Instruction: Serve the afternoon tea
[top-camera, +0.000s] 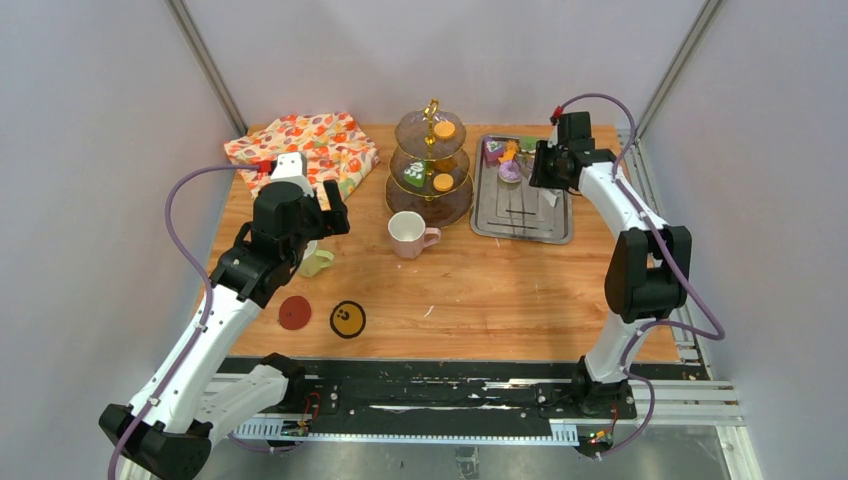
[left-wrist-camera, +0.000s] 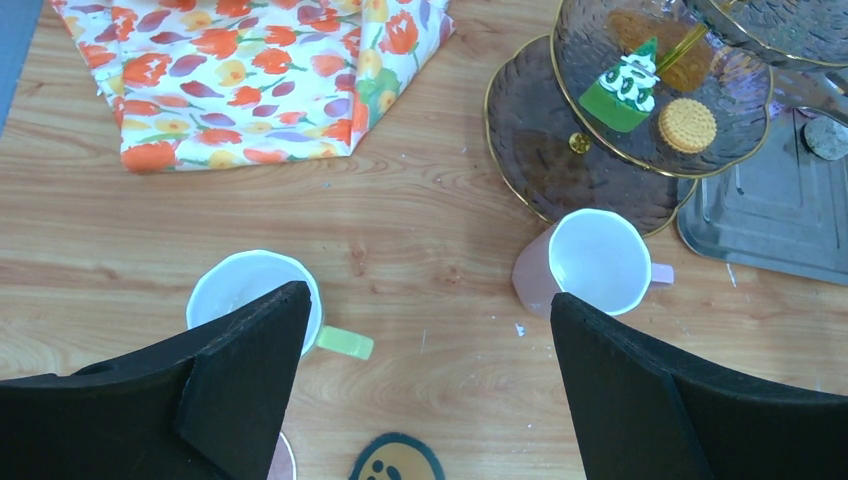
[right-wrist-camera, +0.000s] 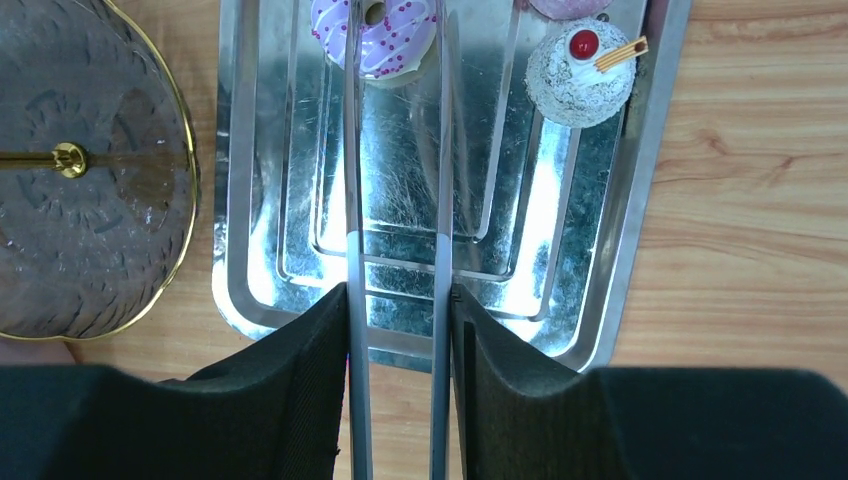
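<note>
The brown-glass three-tier stand (top-camera: 432, 165) carries an orange biscuit (top-camera: 444, 129) on its top tier. A green cake (left-wrist-camera: 625, 85) and another orange biscuit (left-wrist-camera: 687, 125) sit on the middle tier. My right gripper (right-wrist-camera: 398, 292) is shut on the metal tongs (right-wrist-camera: 443, 180). The tong arms reach over the steel tray (right-wrist-camera: 600, 250) and straddle the purple doughnut (right-wrist-camera: 395, 35). A cherry cupcake (right-wrist-camera: 578, 60) lies beside it. My left gripper (left-wrist-camera: 430, 310) hangs wide open above the table, empty. It is between the yellow-green mug (left-wrist-camera: 250, 290) and the pink mug (left-wrist-camera: 595, 260).
A flowered cloth (top-camera: 305, 145) lies folded at the back left. A red coaster (top-camera: 294, 312) and a yellow smiley coaster (top-camera: 347, 319) lie near the front. More pastries sit at the tray's far end (top-camera: 503, 152).
</note>
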